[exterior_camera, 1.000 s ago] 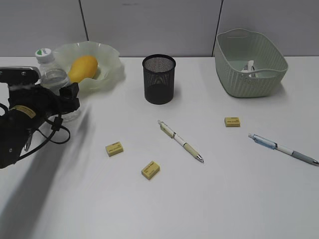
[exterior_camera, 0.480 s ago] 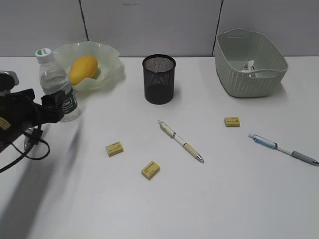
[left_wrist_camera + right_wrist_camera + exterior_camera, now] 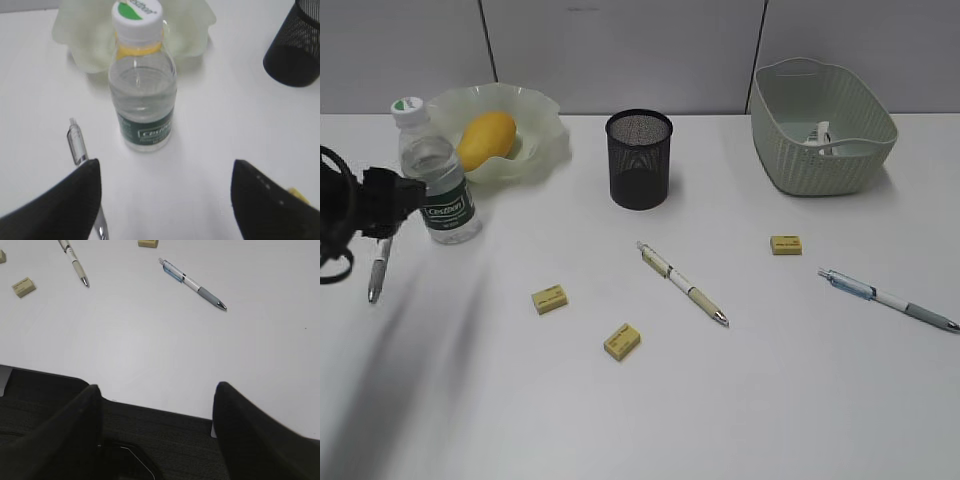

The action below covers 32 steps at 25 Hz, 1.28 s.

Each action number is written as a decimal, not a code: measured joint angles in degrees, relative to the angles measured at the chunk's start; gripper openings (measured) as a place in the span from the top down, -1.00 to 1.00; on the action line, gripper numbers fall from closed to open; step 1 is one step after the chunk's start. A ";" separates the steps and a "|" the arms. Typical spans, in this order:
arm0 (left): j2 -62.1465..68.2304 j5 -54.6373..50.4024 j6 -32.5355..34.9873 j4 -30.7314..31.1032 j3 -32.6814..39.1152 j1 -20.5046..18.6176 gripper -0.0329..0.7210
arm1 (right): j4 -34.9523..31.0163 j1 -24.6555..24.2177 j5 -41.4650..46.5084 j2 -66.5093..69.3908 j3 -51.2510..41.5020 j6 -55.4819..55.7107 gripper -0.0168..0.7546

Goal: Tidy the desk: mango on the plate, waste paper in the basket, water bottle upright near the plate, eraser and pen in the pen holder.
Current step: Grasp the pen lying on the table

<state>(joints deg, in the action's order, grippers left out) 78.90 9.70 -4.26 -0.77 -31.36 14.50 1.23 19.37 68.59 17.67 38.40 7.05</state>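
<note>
The water bottle (image 3: 438, 180) (image 3: 143, 85) stands upright beside the plate (image 3: 545, 135) (image 3: 200, 30), free of any grip. The mango (image 3: 487, 137) lies on the plate. My left gripper (image 3: 400, 195) (image 3: 165, 195) is open and empty, just left of the bottle. A silver pen (image 3: 377, 270) (image 3: 77, 145) lies below it. Waste paper (image 3: 823, 135) sits in the basket (image 3: 820, 165). Two other pens (image 3: 682, 283) (image 3: 887, 298) and three erasers (image 3: 549, 298) (image 3: 622, 341) (image 3: 786, 244) lie loose on the desk (image 3: 770, 400), outside the pen holder (image 3: 639, 158). My right gripper (image 3: 157, 410) is open and empty at the desk's front edge.
A grey partition wall runs behind the desk. The right wrist view shows the blue pen (image 3: 192, 284), the cream pen (image 3: 75, 262) and an eraser (image 3: 23, 286) ahead of it, with dark floor below the desk's edge (image 3: 150, 407).
My left gripper has drawn back to the left, away from the water bottle, which stays upright by the plate. Nothing else has moved.
</note>
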 joint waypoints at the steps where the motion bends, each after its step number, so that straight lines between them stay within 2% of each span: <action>1: -2.48 -7.45 0.00 0.13 -2.22 0.00 -0.71 | 0.00 0.00 0.00 0.00 0.00 0.00 -0.45; 9: -12.76 -57.19 0.00 0.77 -20.20 0.00 -0.65 | 0.00 0.00 0.00 0.00 0.00 0.00 -0.45; 14: -16.60 -75.21 0.00 0.77 -24.16 0.00 -0.60 | 0.00 0.00 0.00 0.00 0.00 0.00 -0.45; 17: -19.78 -78.69 0.00 0.77 -24.16 0.00 -0.56 | 0.00 0.00 0.00 0.00 0.00 0.00 -0.45; 24: -30.30 -79.24 0.00 0.77 -23.27 0.00 -0.53 | 0.00 0.00 0.00 0.00 0.00 -0.01 -0.45; 32: -44.80 -79.46 0.00 -1.04 -10.68 0.00 -0.53 | 0.00 0.00 0.00 0.00 0.00 -0.01 -0.45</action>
<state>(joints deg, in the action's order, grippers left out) 34.10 -69.75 -4.26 -1.81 -42.04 14.50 1.23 19.37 68.59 17.67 38.40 7.04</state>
